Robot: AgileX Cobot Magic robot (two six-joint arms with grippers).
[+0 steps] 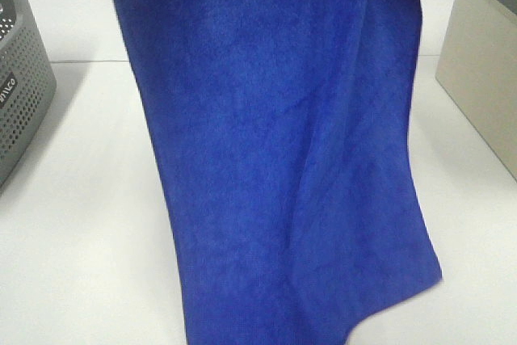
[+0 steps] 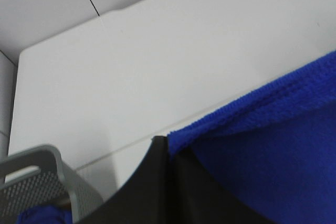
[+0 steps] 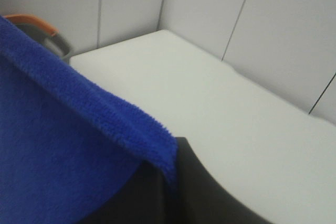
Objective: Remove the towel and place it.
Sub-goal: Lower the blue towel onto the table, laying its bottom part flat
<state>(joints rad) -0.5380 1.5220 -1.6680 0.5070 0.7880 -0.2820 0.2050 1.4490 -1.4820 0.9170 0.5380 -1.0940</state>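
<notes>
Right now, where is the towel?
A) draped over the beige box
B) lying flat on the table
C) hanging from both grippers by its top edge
C: the wrist views show the left gripper and the right gripper each shut on the hem of the towel, and the high view shows it hanging as a sheet.

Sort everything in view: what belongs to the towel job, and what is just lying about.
Belongs to the job:
- the towel, hanging by its top edge
- the left end effector, shut on that edge
- the right end effector, shut on it too

Just lying about:
- the grey perforated basket, at the left, apart from the towel
- the beige box, at the right
</notes>
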